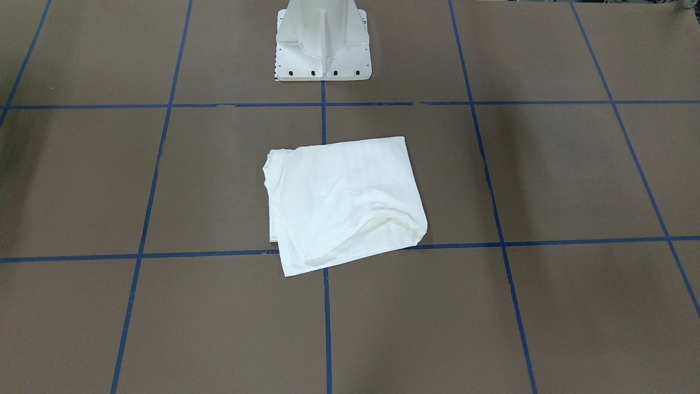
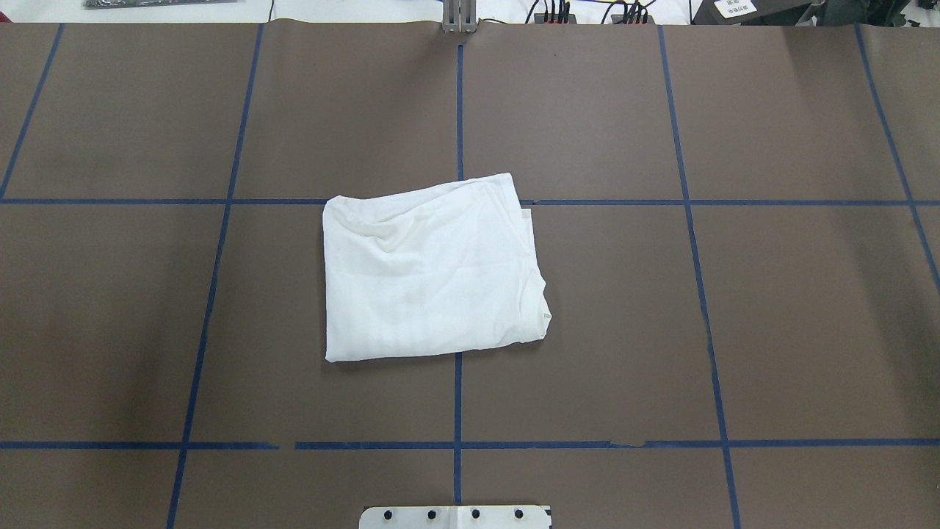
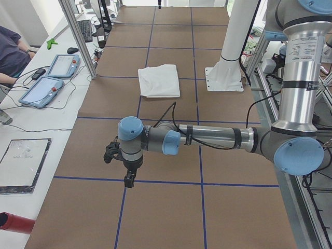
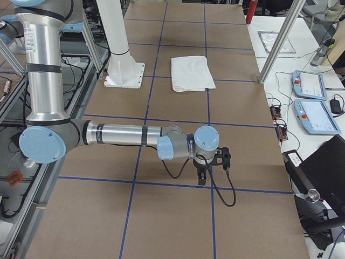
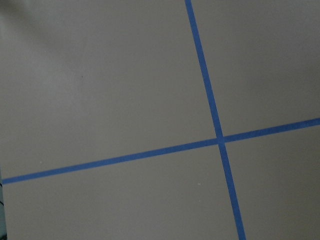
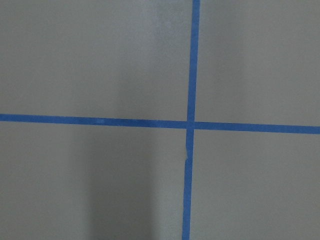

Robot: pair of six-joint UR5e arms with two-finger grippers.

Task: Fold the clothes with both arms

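Lying folded, white shirt (image 2: 433,272); left arm (image 3: 218,137) sticker (image 3: 303,51), perhaps text.

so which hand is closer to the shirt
Left, slightly. The left hand and right hand hover similarly far away on opposite sides, but the shirt lies mostly left of centre.

A robotics lab: a wide brown surface (image 2: 793,316) gridded with blue tape (image 2: 458,397), a white pedestal (image 1: 322,49) bolted down, a grey left arm (image 3: 212,137), and, off the surface's edge beyond the left end effector (image 3: 129,180), two teach pendants (image 3: 42,91) by aluminium posts (image 3: 78,39).
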